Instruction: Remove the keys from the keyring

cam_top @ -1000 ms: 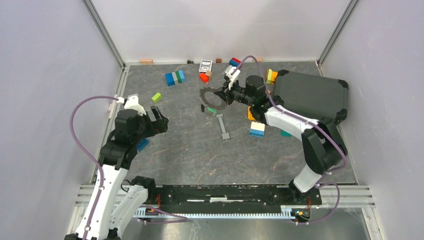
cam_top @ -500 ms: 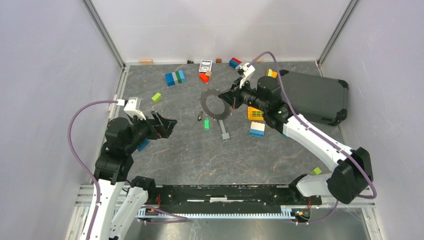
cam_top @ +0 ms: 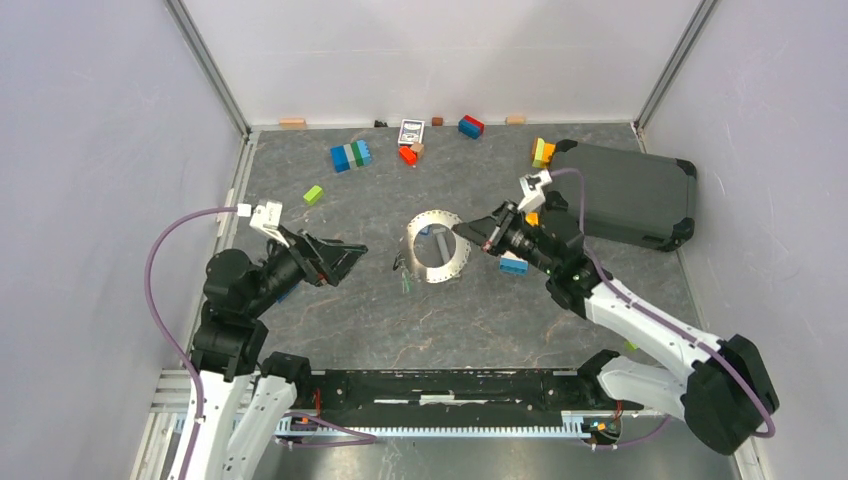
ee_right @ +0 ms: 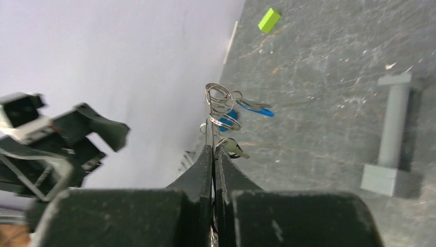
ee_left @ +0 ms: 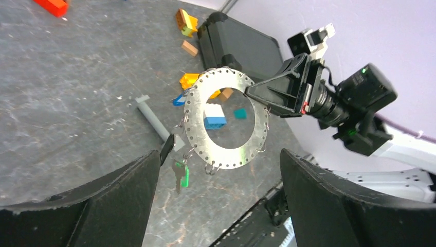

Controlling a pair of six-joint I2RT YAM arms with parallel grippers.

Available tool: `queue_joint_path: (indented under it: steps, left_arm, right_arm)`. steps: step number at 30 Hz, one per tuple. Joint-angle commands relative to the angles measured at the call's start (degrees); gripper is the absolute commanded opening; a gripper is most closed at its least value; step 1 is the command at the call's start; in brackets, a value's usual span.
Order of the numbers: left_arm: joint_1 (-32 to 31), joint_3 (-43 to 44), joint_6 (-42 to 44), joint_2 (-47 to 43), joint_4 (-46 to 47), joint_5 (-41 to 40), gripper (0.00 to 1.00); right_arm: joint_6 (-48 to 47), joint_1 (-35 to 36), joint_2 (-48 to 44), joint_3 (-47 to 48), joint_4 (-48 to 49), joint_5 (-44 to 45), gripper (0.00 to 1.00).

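The keyring (cam_top: 434, 276) is a flat silver ring plate with holes round its rim and small wire rings (ee_right: 221, 103) hooked through them. It is held tilted, nearly flat, above the table's middle. My right gripper (cam_top: 462, 230) is shut on its right edge, with the jaws pressed together on the thin metal (ee_right: 213, 149). Keys hang from its lower left: one with a green head (ee_left: 180, 175), one with a black head (ee_left: 167, 149), one blue (ee_right: 254, 108). My left gripper (cam_top: 348, 262) is open and empty, a short way left of the ring. Through its fingers I see the ring (ee_left: 231, 158) face-on.
A long grey metal bar (ee_right: 393, 139) lies on the table under the ring. A dark case (cam_top: 620, 195) stands at the right. A blue and white brick (cam_top: 514, 265) lies near my right wrist, a green brick (cam_top: 314, 194) at the left, and several bricks along the back wall.
My right gripper has raised the keyring a little and carried it nearer, turning it. My left gripper has swung right towards it.
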Motion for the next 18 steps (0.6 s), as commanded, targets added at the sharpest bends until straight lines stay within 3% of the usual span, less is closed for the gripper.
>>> queue_joint_path:
  steps: [1,8,18]
  left_arm:
    - [0.2,-3.9,-10.1,-2.1,7.2,4.4,0.92]
    - [0.2,-8.6,-18.9,-4.7,14.7,5.1,0.90]
    - [-4.5,-12.9,-25.6,-3.6,22.5,2.5,0.84]
  right_arm:
    - [21.0,0.0,-5.8,-8.1,18.6,5.7,0.00]
    - [32.1,0.3,-7.9,-16.0,29.4,14.7,0.00]
    - [34.8,2.1,-9.4,-16.3,28.8,26.3,0.00]
